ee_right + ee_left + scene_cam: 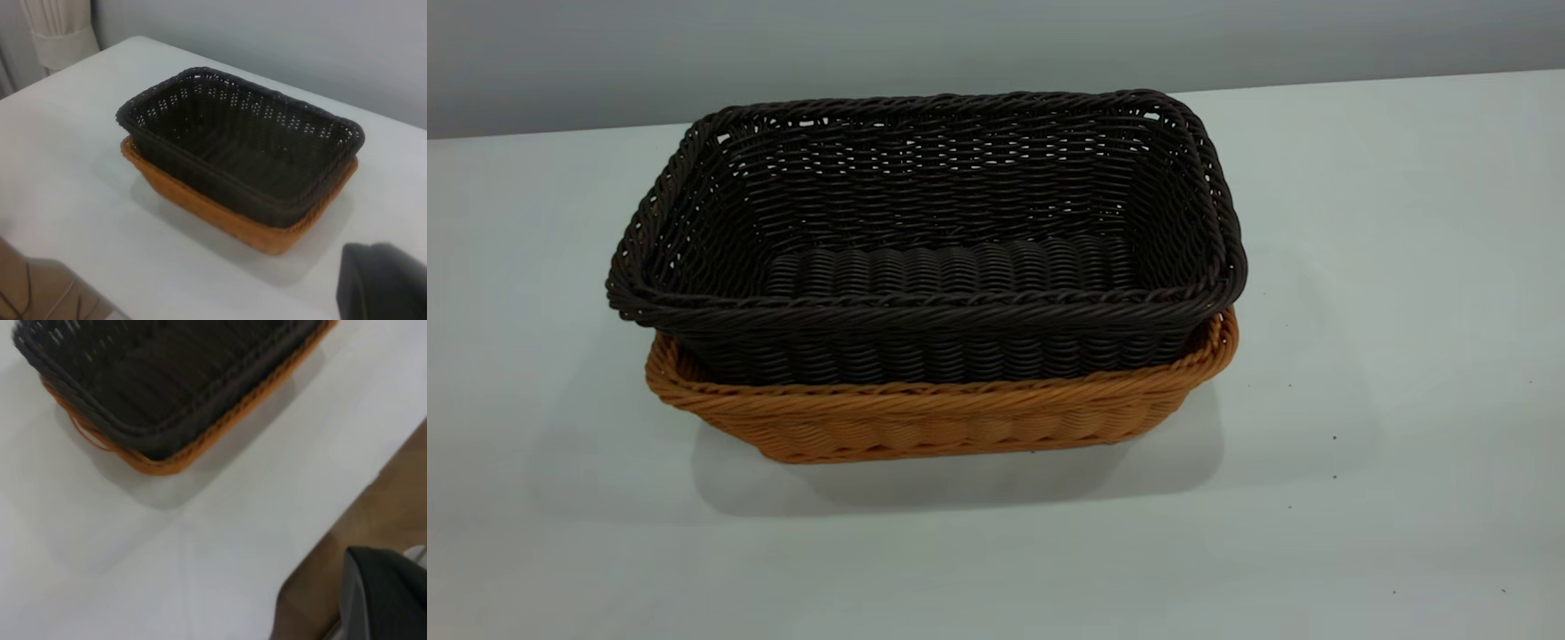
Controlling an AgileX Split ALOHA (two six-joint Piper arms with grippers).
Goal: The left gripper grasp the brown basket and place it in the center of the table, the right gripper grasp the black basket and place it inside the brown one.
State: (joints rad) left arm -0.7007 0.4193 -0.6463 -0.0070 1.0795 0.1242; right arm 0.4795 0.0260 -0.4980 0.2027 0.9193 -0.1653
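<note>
The black basket [925, 240] sits nested inside the brown basket [925, 422] near the middle of the white table [1405, 356]. Its rim stands above the brown rim and overhangs it on the left. Both baskets are empty, and neither gripper shows in the exterior view. The left wrist view has the black basket [167, 373] in the brown basket [167, 463], with a dark part of my left gripper [387, 597] far from them, beyond the table's edge. In the right wrist view, a dark part of my right gripper [383, 283] hangs apart from the stacked black basket [240, 140] and brown basket [220, 213].
A grey wall [996, 44] runs behind the table. The table's edge and brown floor [347, 540] show in the left wrist view. A white curtain [57, 33] hangs past the table's far corner in the right wrist view. White tabletop surrounds the baskets on all sides.
</note>
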